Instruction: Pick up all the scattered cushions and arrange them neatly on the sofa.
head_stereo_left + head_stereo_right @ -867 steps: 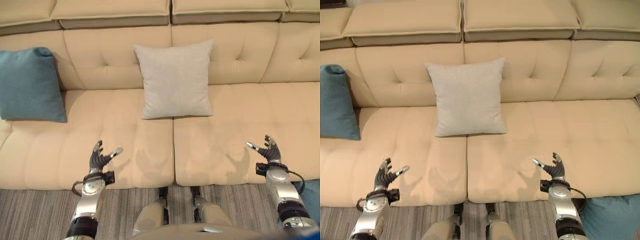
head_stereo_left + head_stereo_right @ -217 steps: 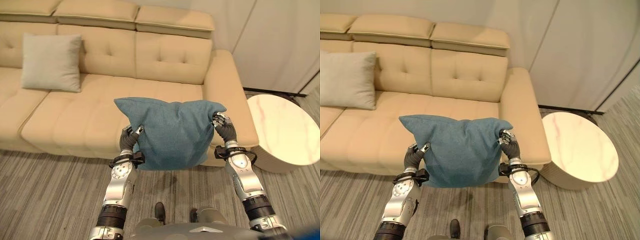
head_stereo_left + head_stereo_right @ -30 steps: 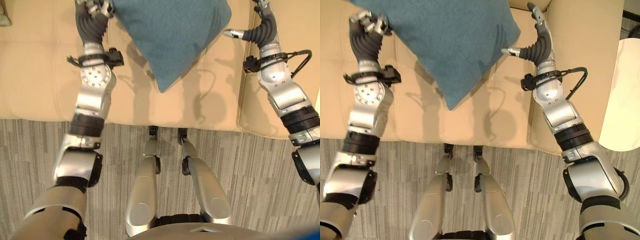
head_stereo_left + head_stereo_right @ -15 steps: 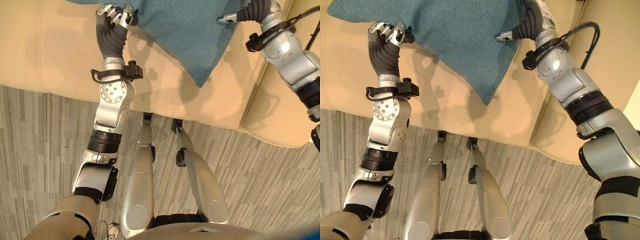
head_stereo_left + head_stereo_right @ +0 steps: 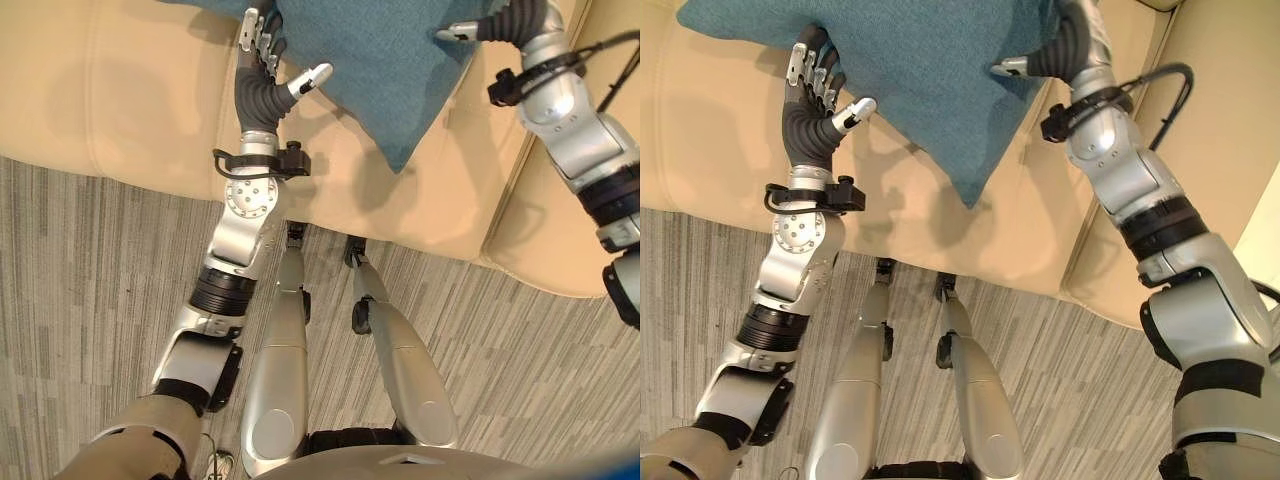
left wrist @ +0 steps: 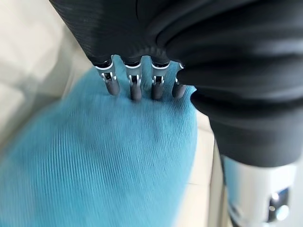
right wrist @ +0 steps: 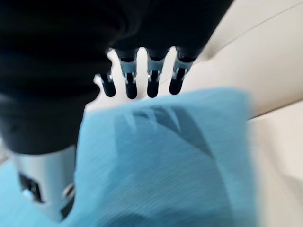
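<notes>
Sofa: teal cushion lies tilted on seat.
Left hand: fingers straight, touching cushion.
Right hand: open, not gripping.
Risk: cushion may slide forward.

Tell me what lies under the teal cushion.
Under the teal cushion shows the beige sofa seat, with the cushion's low corner hanging over it. The seat beneath the cushion's middle is covered. The left hand is at its edge, the right hand at its other side.
</notes>
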You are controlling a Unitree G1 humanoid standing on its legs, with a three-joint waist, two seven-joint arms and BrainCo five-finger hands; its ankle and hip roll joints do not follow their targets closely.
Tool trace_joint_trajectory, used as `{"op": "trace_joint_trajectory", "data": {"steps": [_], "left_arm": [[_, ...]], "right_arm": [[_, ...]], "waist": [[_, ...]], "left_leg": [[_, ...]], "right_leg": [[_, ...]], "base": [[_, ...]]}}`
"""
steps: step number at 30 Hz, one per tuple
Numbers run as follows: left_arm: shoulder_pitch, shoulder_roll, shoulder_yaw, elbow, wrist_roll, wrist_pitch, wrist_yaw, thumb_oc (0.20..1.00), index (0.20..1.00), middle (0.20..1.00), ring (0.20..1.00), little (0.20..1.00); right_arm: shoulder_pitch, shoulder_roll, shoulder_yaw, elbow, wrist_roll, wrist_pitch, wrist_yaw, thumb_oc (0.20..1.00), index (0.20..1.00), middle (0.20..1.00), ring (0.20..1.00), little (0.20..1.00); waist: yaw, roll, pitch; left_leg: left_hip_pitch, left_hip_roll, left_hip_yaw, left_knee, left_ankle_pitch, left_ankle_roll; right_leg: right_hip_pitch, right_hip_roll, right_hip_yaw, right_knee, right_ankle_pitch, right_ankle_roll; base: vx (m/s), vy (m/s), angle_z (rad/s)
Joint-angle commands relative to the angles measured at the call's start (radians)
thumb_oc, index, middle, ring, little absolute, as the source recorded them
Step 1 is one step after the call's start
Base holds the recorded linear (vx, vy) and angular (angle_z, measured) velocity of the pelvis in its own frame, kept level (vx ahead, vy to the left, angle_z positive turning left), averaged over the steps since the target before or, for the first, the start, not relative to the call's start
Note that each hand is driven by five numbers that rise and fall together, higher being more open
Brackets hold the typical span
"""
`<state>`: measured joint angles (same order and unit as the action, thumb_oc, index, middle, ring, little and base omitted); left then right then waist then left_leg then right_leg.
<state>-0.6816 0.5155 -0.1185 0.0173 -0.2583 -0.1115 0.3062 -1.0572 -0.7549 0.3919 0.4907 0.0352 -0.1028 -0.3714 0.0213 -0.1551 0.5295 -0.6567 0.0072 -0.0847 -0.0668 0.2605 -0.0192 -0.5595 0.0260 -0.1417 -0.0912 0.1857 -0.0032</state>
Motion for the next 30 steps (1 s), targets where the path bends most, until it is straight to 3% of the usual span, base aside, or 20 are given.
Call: {"op": "trace_joint_trajectory", "data": {"steps": [1, 6, 10, 14, 17, 18, 21, 24, 30], "left_arm": [[0.046, -0.009, 0.108, -0.143, 0.168, -0.016, 0.006, 1.0, 1.0, 1.0, 1.0, 1.0], [0.197, 0.021, 0.213, -0.198, 0.227, -0.008, 0.01, 1.0, 1.0, 1.0, 1.0, 1.0], [0.162, 0.068, 0.214, -0.142, 0.233, -0.015, 0.027, 1.0, 1.0, 1.0, 1.0, 1.0], [-0.057, 0.184, 0.101, 0.047, 0.225, 0.002, 0.027, 1.0, 1.0, 1.0, 1.0, 1.0], [-0.207, 0.225, 0.03, 0.161, 0.245, 0.016, 0.046, 1.0, 1.0, 1.0, 1.0, 1.0], [-0.338, 0.252, -0.048, 0.286, 0.246, 0.033, 0.061, 1.0, 1.0, 1.0, 1.0, 1.0], [-0.428, 0.257, -0.105, 0.357, 0.217, 0.031, 0.059, 1.0, 1.0, 1.0, 1.0, 1.0], [-0.582, 0.268, -0.212, 0.494, 0.184, 0.054, 0.04, 1.0, 1.0, 1.0, 1.0, 1.0], [-0.686, 0.286, -0.297, 0.593, 0.199, 0.08, 0.04, 1.0, 1.0, 1.0, 1.0, 1.0]], "right_arm": [[0.065, -0.016, -0.084, -0.044, 0.004, -0.006, -0.017, 1.0, 1.0, 1.0, 1.0, 1.0], [0.208, 0.055, -0.186, -0.097, 0.054, 0.009, 0.028, 1.0, 1.0, 1.0, 1.0, 1.0], [0.234, 0.108, -0.19, -0.096, 0.138, 0.016, 0.072, 1.0, 1.0, 1.0, 1.0, 1.0], [0.187, 0.167, -0.129, -0.055, 0.243, 0.025, 0.123, 1.0, 1.0, 1.0, 1.0, 1.0], [0.148, 0.195, -0.106, -0.033, 0.263, 0.032, 0.128, 1.0, 1.0, 1.0, 1.0, 1.0], [0.113, 0.226, -0.084, -0.017, 0.281, 0.037, 0.124, 1.0, 1.0, 1.0, 1.0, 1.0], [0.096, 0.256, -0.086, -0.004, 0.307, 0.034, 0.117, 1.0, 1.0, 1.0, 1.0, 1.0], [0.095, 0.35, -0.109, 0.011, 0.352, 0.037, 0.115, 1.0, 1.0, 1.0, 1.0, 1.0], [0.137, 0.402, -0.134, -0.007, 0.357, 0.043, 0.126, 1.0, 1.0, 1.0, 1.0, 1.0]], "waist": [[-0.009, 0.008, -0.009], [0.002, 0.032, -0.009], [0.005, 0.038, -0.009], [-0.012, 0.04, -0.009], [-0.022, 0.038, -0.009], [-0.033, 0.04, -0.009], [-0.038, 0.042, -0.009], [-0.053, 0.061, -0.009], [-0.065, 0.076, -0.009]], "left_leg": [[0.12, -0.003, 0.048, -0.02, -0.143, -0.04], [0.139, -0.009, 0.051, -0.02, -0.147, -0.036], [0.151, -0.01, 0.055, -0.02, -0.146, -0.035], [0.149, -0.006, 0.055, -0.02, -0.142, -0.036], [0.138, -0.008, 0.052, -0.02, -0.141, -0.037], [0.125, -0.009, 0.048, -0.02, -0.138, -0.037], [0.109, -0.011, 0.046, -0.02, -0.135, -0.037], [0.074, -0.019, 0.051, -0.02, -0.129, -0.037], [0.053, -0.029, 0.061, -0.02, -0.129, -0.037]], "right_leg": [[0.053, -0.066, -0.007, 0.004, 0.008, 0.069], [0.07, -0.069, 0.003, 0.004, 0.006, 0.066], [0.08, -0.072, 0.004, 0.004, 0.006, 0.066], [0.077, -0.076, 0.006, 0.004, 0.01, 0.069], [0.066, -0.076, 0.007, 0.004, 0.01, 0.071], [0.055, -0.075, 0.012, 0.004, 0.012, 0.073], [0.041, -0.077, 0.013, 0.004, 0.016, 0.075], [0.008, -0.079, 0.02, 0.004, 0.024, 0.078], [-0.016, -0.082, 0.028, 0.004, 0.031, 0.082]], "base": [[-0.01, 0.002, -0.07], [-0.02, 0.015, -0.09], [-0.01, 0.008, -0.05], [0.02, 0.0, 0.05], [0.05, -0.002, 0.04], [0.05, 0.008, 0.02], [0.03, 0.014, -0.01], [0.03, 0.058, -0.04], [0.02, 0.03, -0.04]]}}
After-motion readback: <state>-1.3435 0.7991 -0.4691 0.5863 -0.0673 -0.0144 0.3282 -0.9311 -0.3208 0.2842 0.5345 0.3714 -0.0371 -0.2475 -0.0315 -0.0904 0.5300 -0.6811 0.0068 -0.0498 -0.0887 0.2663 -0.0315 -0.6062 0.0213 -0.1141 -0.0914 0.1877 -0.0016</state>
